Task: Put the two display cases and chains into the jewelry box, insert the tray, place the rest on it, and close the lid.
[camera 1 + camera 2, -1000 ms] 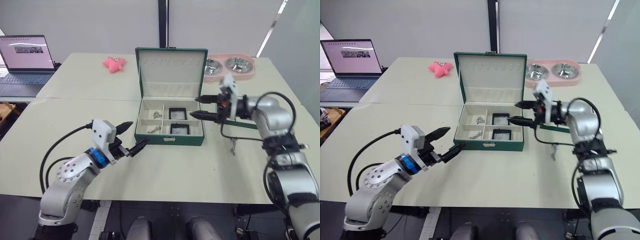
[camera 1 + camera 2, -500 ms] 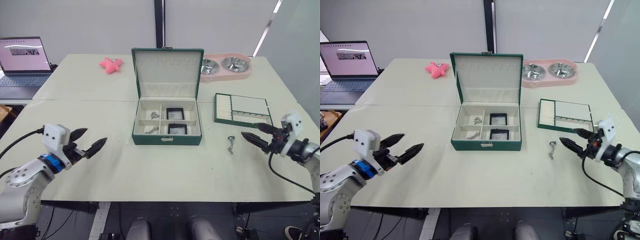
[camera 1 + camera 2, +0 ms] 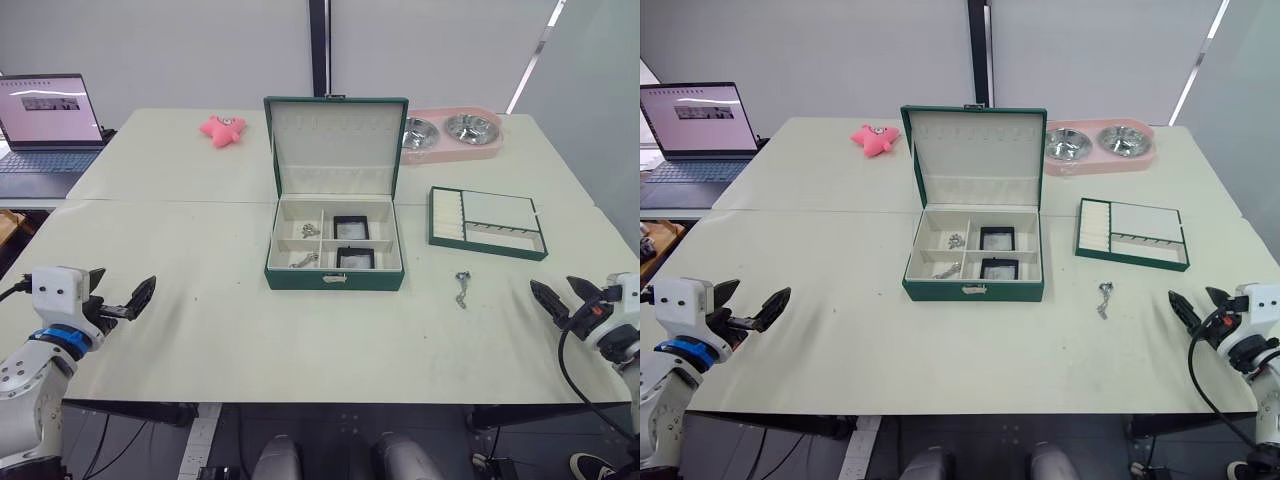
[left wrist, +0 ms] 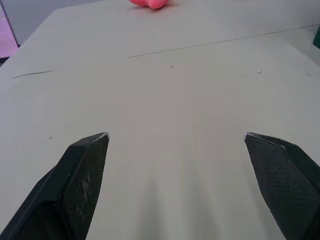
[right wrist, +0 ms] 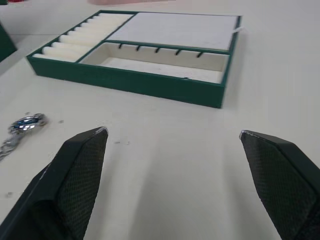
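Left eye view: green jewelry box [image 3: 335, 275] open, lid [image 3: 335, 148] upright.
Left gripper [image 3: 121, 297] and right gripper [image 3: 561, 298] spread wide, both empty.

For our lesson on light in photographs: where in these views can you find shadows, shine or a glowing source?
Left wrist view: soft, faint shadows streak the table under the open left claw. Right wrist view: similar pale streaks lie under the open right claw, and the chain glints. Left eye view: the steel bowls shine and the laptop screen glows.
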`<state>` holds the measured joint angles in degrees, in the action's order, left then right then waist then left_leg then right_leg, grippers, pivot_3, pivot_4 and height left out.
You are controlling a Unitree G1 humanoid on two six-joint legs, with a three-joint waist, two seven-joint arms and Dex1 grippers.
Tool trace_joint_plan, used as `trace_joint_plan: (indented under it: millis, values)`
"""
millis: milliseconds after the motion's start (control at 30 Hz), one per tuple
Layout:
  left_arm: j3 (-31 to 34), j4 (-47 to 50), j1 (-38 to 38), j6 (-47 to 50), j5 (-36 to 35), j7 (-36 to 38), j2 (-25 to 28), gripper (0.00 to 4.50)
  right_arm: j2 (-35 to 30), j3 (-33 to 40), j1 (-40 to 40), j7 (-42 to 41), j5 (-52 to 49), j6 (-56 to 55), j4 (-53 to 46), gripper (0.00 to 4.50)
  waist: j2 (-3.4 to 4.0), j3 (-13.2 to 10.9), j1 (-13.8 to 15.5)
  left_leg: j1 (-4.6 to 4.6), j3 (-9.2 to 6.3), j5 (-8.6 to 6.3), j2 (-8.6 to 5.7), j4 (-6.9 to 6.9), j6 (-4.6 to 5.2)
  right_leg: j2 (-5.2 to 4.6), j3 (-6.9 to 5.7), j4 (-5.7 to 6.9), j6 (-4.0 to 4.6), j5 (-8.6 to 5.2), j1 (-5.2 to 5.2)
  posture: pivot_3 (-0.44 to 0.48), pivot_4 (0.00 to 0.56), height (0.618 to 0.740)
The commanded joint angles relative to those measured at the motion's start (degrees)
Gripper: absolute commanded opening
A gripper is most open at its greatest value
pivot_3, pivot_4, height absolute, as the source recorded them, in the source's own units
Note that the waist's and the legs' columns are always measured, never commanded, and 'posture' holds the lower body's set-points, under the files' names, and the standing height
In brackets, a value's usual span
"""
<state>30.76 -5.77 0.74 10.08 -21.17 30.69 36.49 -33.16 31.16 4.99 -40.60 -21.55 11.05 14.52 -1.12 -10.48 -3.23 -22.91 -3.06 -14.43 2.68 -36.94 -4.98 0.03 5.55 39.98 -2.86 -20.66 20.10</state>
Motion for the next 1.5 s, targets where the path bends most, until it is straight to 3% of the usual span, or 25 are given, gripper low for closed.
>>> trace_joint_plan:
  millis: [33,267,700,1033,1300,1500]
  values:
    - [1.17,-1.67,-1.24,-3.64,1.77,-4.09,-1.59,4.50,-0.21,1.92,0.61,2.15,0.04,-5.72,3.11,4.48,0.00,0.00,0.00,0.00,0.00,0.00,0.00,0.00,0.00,0.00,0.00,0.00,0.00,0.00,0.00,0.000,0.150,0.740]
    - [1.18,-2.75,-1.50,-4.95,1.80,-6.61,-3.57,4.50,-0.25,0.93,2.38,2.83,-0.80,-10.17,8.84,4.48,0.01,0.01,-0.04,0.01,0.00,0.00,0.01,0.00,0.00,0.00,0.00,0.02,0.00,0.00,-0.02,0.000,0.150,0.740]
    - [-0.50,0.10,-2.24,-4.03,0.44,-5.08,-3.31,4.50,-1.26,0.00,3.69,1.58,-1.91,-10.20,8.54,4.48,0.01,0.01,0.00,0.01,-0.01,0.00,0.00,-0.01,0.00,-0.01,-0.02,0.02,0.00,0.00,-0.04,0.000,0.150,0.740]
    - [-15.76,14.85,-12.87,6.42,-4.09,6.08,-1.40,4.50,-8.91,-10.62,9.47,-13.33,-2.92,-0.46,3.37,4.48,0.02,0.02,0.16,0.06,-0.03,0.01,-0.01,-0.05,-0.02,0.02,-0.04,0.03,0.00,0.00,-0.13,0.000,0.150,0.740]
    - [-30.43,16.75,-26.65,10.59,-4.70,16.35,-3.82,4.50,-14.21,-22.40,24.46,-24.99,3.96,-2.13,13.65,4.48,0.01,0.01,-0.01,0.04,0.00,0.01,-0.03,-0.10,-0.01,0.02,-0.03,0.00,0.00,0.01,-0.12,0.000,0.150,0.740]
    - [-38.52,14.36,-33.26,9.68,-3.06,20.48,-9.45,4.50,-13.85,-28.86,35.73,-28.78,11.60,-10.38,29.22,4.48,0.00,0.00,0.00,0.01,0.01,0.02,-0.04,-0.13,-0.03,0.01,-0.04,-0.05,0.00,0.01,-0.13,0.000,0.150,0.740]
